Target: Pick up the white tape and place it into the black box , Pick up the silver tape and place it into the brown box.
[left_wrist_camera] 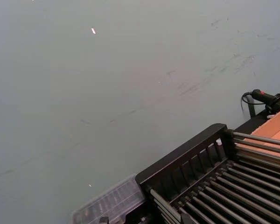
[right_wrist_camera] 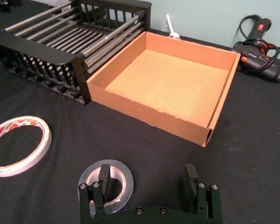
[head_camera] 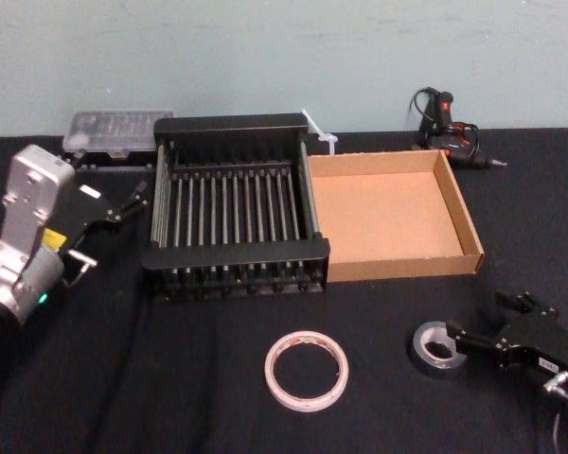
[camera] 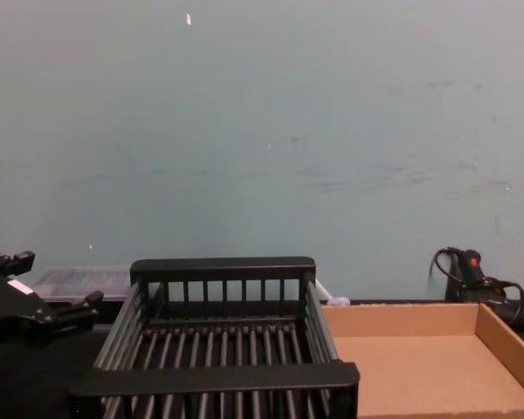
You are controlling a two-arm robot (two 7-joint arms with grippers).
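The white tape lies flat on the black cloth near the front, in front of the black box. To its right lies the silver tape. My right gripper is open and low over the cloth, with one finger at the silver roll's right rim and the other outside it. The brown box stands against the black box's right side, with nothing in it. My left gripper hangs open, raised beside the black box's left wall.
A clear plastic organiser case sits behind the black box at the left. A glue gun with cable lies at the back right, and a white strap pokes up behind the boxes. A wall rises behind the table.
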